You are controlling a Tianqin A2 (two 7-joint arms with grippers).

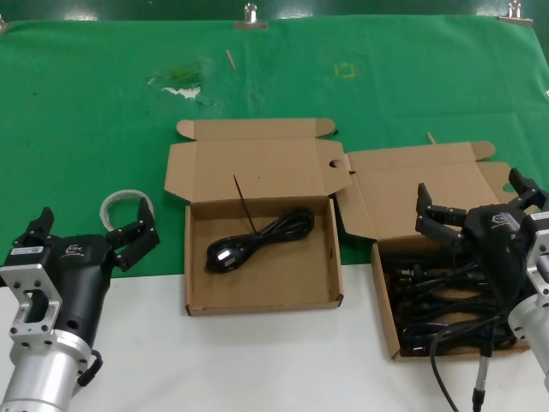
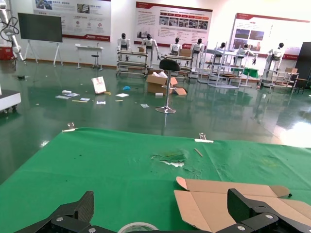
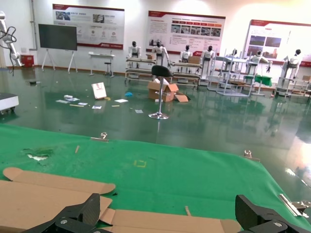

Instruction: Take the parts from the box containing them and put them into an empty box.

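Done: one coiled black power cord [image 1: 259,239] lies in the squarish brown cardboard box [image 1: 262,299], centre of frame.
Left: several cords [image 1: 446,296] fill the askew-lidded brown cardboard box [image 1: 386,309], lower right.
Right tool [image 1: 474,205]: spread wide above them, holding nothing.
Left tool [image 1: 89,238]: released, lower left.

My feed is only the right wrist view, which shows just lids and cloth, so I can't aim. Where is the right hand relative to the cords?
Observer: The right hand is open over the full box, above its pile of cords.
Operator: Anything in the other box?
Observer: Yes, a single cord lies in the middle box.
Operator: And the left hand?
Observer: The left hand is parked open at the table's left, beside a tape roll.
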